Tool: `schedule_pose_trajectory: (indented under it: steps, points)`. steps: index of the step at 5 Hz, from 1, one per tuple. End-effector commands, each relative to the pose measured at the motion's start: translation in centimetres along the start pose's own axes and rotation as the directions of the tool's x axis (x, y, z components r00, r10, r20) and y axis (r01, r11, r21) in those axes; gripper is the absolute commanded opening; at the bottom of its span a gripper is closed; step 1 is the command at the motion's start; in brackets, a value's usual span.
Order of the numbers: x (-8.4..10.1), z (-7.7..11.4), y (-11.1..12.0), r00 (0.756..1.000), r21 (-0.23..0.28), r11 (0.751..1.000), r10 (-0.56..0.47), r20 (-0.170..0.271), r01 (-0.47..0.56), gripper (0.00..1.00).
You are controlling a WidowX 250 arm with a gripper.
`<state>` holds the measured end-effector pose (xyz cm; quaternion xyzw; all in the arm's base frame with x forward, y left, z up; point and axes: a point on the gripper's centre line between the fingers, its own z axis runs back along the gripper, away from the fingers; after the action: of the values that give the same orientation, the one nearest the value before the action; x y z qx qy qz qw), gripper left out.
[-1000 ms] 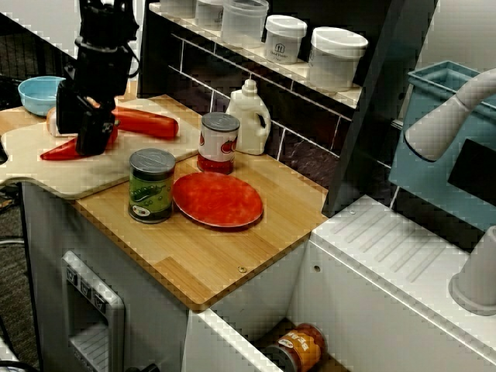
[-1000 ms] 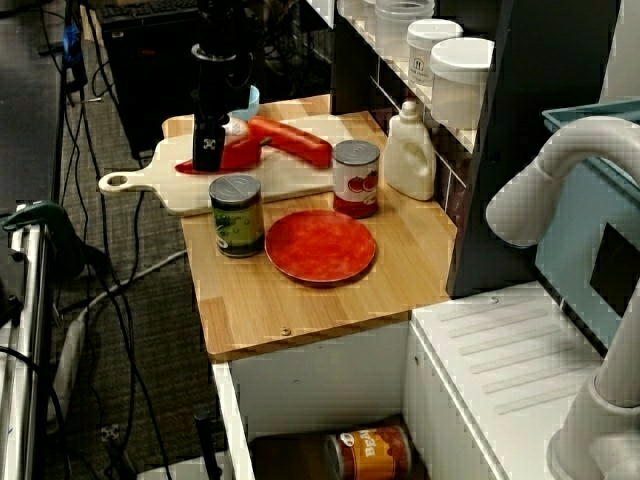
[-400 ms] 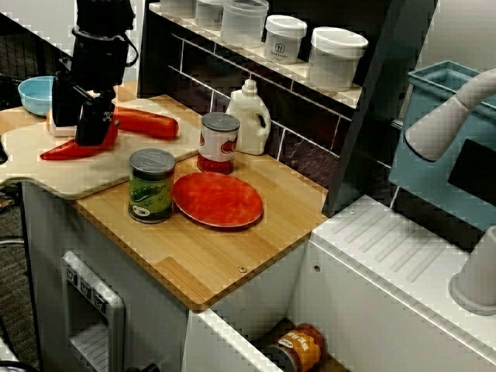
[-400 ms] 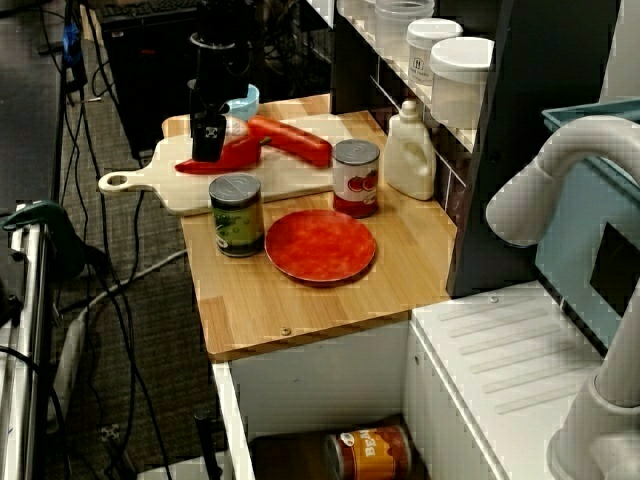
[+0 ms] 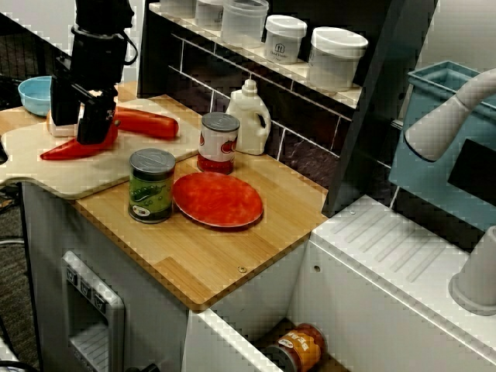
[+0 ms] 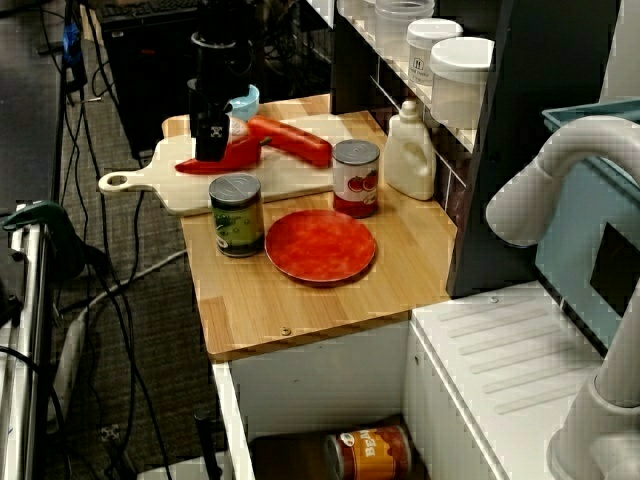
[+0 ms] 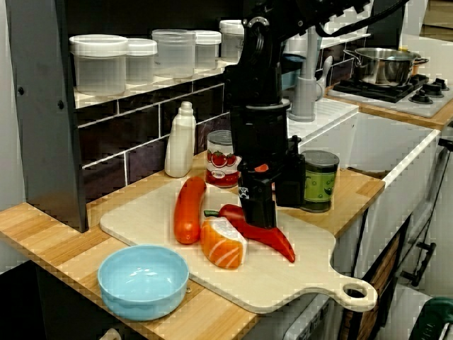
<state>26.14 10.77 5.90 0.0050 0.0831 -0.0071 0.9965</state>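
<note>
Hidden: the near finger of the gripper [image 5: 80,132] covers the thick end of the red pepper [image 5: 66,149]; no view shows whether they touch.
Cut off: the orange-labelled can [image 5: 298,349] in the opening below the counter is only partly seen in the front view.
Screened: the blue bowl [image 7: 144,280] sits partly behind the arm in the front view and shows whole in the board-end view.
Gripper: fingers apart with a gap showing between them, nothing lifted.
Pepper: lying flat on the cutting board [image 7: 304,276], just beside the salmon piece [image 7: 223,243].
Bowl: the inside shows bare blue.
Plate: the red plate [image 5: 217,199] has a bare face and sits just beside the green can [image 5: 151,186] and the red can [image 5: 219,142].
Shelf: the shelf jars [image 5: 335,58] are lidded, contents unreadable.
</note>
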Motion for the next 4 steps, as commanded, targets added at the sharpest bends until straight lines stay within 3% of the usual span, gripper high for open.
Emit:
schedule_pose_trajectory:
  steps: [1, 4]
  points:
    - [1.01, 1.05, 1.01, 0.997, 0.006, 0.999, 0.054, 0.049, -0.054, 1.0]
    - [1.73, 0.63, 1.78, 0.995, -0.007, 0.996, 0.085, 0.057, -0.085, 1.0]
